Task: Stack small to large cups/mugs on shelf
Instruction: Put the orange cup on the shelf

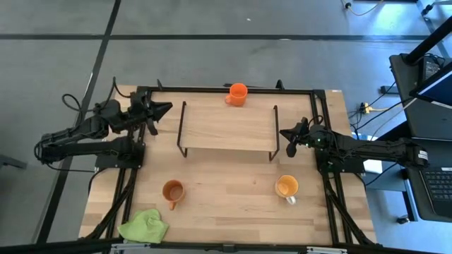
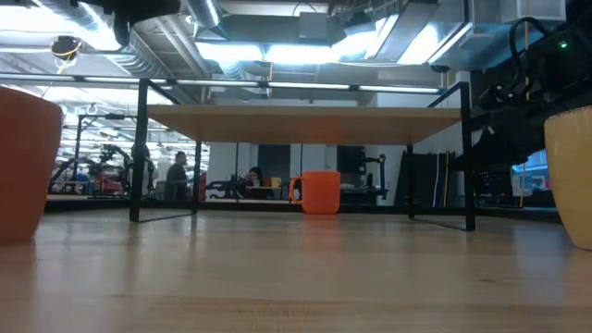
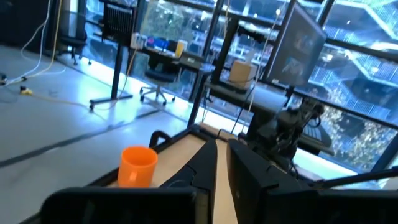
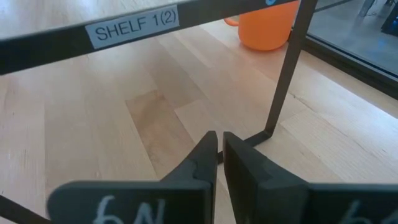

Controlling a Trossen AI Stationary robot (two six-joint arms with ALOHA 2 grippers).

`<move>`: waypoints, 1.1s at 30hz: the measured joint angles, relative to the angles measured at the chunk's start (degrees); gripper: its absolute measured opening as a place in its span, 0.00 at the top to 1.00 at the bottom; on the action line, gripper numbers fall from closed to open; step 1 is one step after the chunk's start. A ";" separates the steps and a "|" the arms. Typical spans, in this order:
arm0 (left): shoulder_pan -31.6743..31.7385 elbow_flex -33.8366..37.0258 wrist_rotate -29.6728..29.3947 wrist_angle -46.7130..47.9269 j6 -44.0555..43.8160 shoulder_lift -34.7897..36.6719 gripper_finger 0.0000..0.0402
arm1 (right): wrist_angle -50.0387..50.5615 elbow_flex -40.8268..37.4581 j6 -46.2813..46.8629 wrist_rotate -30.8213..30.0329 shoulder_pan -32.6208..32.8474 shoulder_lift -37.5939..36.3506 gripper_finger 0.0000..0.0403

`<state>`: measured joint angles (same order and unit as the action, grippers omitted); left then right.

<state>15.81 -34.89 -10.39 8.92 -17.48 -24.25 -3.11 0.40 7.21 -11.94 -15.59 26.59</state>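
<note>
A low wooden shelf (image 1: 227, 127) on wire legs stands mid-surface. Orange mug (image 1: 238, 93) sits at 12 o'clock, brown mug (image 1: 173, 190) at 7, yellow mug (image 1: 287, 187) at 5. Left jaws (image 1: 167, 108) and right jaws (image 1: 284, 132) flank the shelf, nearly closed, empty.

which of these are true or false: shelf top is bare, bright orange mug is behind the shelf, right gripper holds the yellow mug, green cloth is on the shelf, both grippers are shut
The shelf top is bare: true.
The bright orange mug stands on the table behind the shelf: true.
The right gripper holds the yellow-orange mug: false; it is empty beside the shelf's right end, and the mug stands apart on the table.
The lime-green cloth lies on the shelf: false; it lies at the table's front left, near the brown mug.
Both grippers are shut: true; the left gripper is off the shelf's left rear corner.
</note>
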 joint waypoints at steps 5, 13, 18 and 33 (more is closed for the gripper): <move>0.00 0.00 -0.02 -3.50 0.04 0.00 0.92 | 0.00 0.00 0.01 0.00 0.00 0.00 0.93; 0.00 -0.02 3.27 -11.67 -7.51 0.01 0.92 | 0.00 0.00 -0.05 0.00 0.00 0.00 0.93; 0.05 -0.02 0.46 -11.64 -10.47 -0.04 0.92 | 0.00 0.00 -0.05 0.00 0.00 0.00 0.93; -7.48 -13.21 14.19 11.90 -10.22 -10.79 0.92 | 0.00 0.00 -0.05 0.00 0.01 0.00 0.93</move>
<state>8.34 -48.10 3.79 20.81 -27.70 -35.04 -3.11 0.40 7.16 -11.94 -15.58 26.59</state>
